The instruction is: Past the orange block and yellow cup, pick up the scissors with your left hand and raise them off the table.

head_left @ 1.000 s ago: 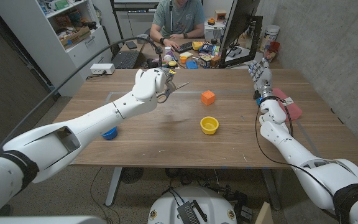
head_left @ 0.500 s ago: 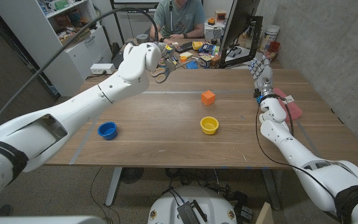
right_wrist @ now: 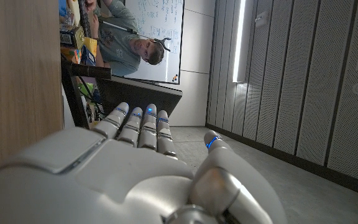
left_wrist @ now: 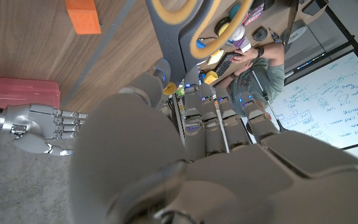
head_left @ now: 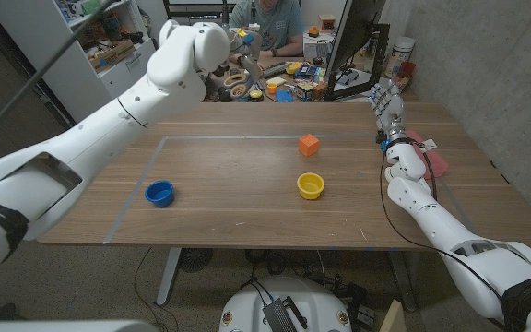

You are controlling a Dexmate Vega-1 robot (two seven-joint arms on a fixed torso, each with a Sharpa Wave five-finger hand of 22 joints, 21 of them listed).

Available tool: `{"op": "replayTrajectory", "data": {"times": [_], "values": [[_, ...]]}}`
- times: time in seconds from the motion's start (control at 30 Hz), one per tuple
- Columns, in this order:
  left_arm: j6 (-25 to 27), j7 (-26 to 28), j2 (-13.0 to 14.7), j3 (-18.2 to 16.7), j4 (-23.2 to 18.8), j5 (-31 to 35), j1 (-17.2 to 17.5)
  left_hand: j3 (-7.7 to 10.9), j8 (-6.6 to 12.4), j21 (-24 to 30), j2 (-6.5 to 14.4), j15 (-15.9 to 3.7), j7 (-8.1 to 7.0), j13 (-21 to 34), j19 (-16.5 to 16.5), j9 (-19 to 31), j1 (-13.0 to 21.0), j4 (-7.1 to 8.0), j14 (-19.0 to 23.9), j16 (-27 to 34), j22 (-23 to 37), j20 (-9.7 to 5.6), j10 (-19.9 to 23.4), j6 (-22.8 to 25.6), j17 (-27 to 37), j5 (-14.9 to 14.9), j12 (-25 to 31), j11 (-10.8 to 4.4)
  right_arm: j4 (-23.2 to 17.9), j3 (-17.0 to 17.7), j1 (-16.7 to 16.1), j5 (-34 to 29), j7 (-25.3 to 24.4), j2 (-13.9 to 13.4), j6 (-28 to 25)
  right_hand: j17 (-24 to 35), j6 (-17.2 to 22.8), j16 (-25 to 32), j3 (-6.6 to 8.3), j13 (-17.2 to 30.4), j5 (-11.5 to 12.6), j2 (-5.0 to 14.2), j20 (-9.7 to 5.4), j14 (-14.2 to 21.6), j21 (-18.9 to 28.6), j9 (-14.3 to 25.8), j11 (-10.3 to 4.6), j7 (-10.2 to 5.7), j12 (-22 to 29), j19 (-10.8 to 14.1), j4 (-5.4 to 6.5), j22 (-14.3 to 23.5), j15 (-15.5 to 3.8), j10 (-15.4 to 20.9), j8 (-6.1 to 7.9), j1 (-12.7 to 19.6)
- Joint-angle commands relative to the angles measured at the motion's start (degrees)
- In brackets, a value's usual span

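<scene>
The left hand [head_left: 212,48] is raised high above the far side of the wooden table [head_left: 247,212], beyond the orange block [head_left: 309,144], and it grips the scissors [head_left: 243,76], which hang clear of the tabletop. In the head view their grey blades and yellow-lined handle loops show just below and beside the hand's fingers. The left wrist view looks along the palm of this hand [left_wrist: 185,155]: its fingers are curled forward together, and the scissors' [left_wrist: 188,22] loops stand out past the fingertips, with the orange block [left_wrist: 83,15] on the wood to one side.

The yellow cup [head_left: 311,185] sits upright on the table just on the near side of the orange block, the two apart; nothing can be seen in it. A blue bowl [head_left: 159,193] stands well away from the orange block toward the robot's left, and nothing can be seen in it either.

The right hand [head_left: 387,104] stands at the table's right edge, well to the right of the orange block, fingers straight and close side by side, holding nothing; the right wrist view [right_wrist: 142,168] shows the same. A pink flat object [head_left: 429,153] lies beside the right forearm. A person [head_left: 265,20] sits at a cluttered desk beyond the table.
</scene>
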Motion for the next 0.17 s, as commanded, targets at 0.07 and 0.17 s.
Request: {"op": "replayTrajectory", "data": {"times": [0.07, 0.17], "values": [[-2.85, 0.51, 0.90, -3.07, -2.32, 1.34, -1.02, 1.68, 5.01, 0.24, 3.02, 0.11, -1.89, 0.18, -0.34, 3.71, 3.01, 1.21, 0.47, -0.21, 0.28, -0.08, 0.15, 13.02, 0.00, 0.41, -0.19, 0.02, -0.77, -0.37, 0.26, -0.32, 0.25, -0.43, -0.90, 0.12, 0.39, 0.31, -0.08, 0.13, 0.39, 0.09, -0.02, 0.43, -0.20, 0.30, 0.10, -0.17, 0.12, -0.61, -0.25, 0.17, 0.01, 0.41, -0.16, -0.12], [-2.99, 0.46, 0.95, -3.46, -2.44, 1.44, -0.46, 1.70, 5.00, 0.23, 3.03, 0.09, -1.90, 0.18, -0.36, 3.74, 2.97, 1.22, 0.47, -0.22, 0.28, -0.07, 0.19, 13.00, 0.00, 0.40, -0.19, 0.02, -0.68, -0.38, 0.31, -0.25, 0.39, -0.51, -1.08, 0.11, 0.39, 0.31, -0.09, 0.13, 0.40, 0.08, 0.08, 0.46, -0.22, 0.30, 0.16, -0.21, 0.12, -0.71, -0.26, 0.16, -0.01, 0.41, -0.16, -0.12]]}}
